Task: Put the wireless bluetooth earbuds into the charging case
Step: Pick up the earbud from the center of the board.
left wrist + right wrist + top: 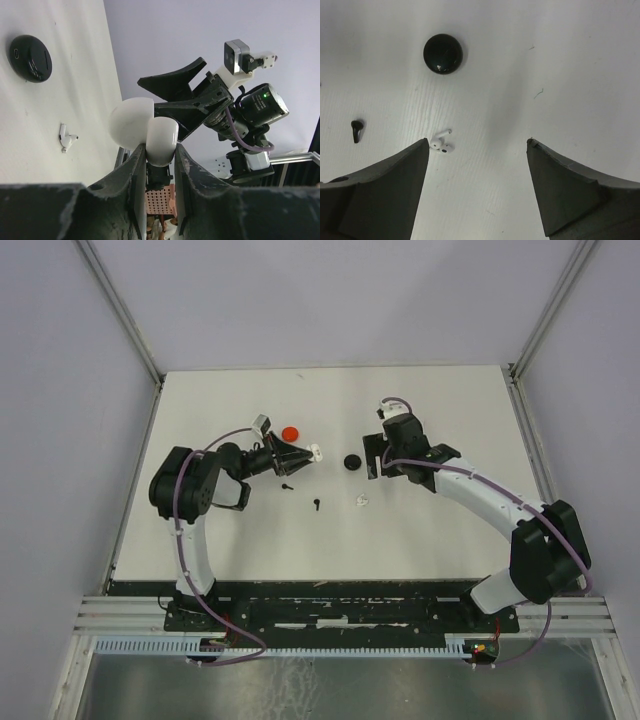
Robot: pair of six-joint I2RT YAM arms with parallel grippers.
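My left gripper [300, 454] is shut on a white charging case [316, 452], held off the table. In the left wrist view the case [162, 137] sits between my fingertips [138, 165] with its lid [131, 122] swung open. Two white earbuds [361, 501] lie together on the table and also show in the right wrist view [441, 145]. One shows in the left wrist view [66, 137]. Two black earbuds [287, 485] [316, 505] lie below the left gripper; one shows in the right wrist view [356, 129]. My right gripper [477, 145] is open and empty above the table, the white earbuds by its left finger.
A black round disc [351, 462] lies between the two grippers and shows in both wrist views [30, 57] [443, 53]. A red round disc [290, 432] lies just behind the left gripper. The white table [430, 530] has raised side rails.
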